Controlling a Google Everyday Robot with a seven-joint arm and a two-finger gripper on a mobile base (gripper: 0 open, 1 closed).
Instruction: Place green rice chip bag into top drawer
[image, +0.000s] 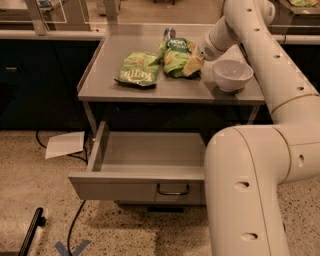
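Observation:
The green rice chip bag (175, 54) lies puffy and bright green at the back middle of the grey table top (100, 85), its dark-green label facing up. My gripper (193, 65) reaches down from the right and rests against the bag's right edge. The top drawer (120, 186) stands pulled open below the table. Its inside is bare and its dark wire handle (173, 191) is on the front panel. My arm covers the drawer's right part.
A flatter, paler green bag (137, 70) lies left of the rice chip bag. A white bowl (232, 75) stands right of the gripper. A can (169, 34) stands behind the bag. A paper sheet (64, 144) and a cable lie on the floor at left.

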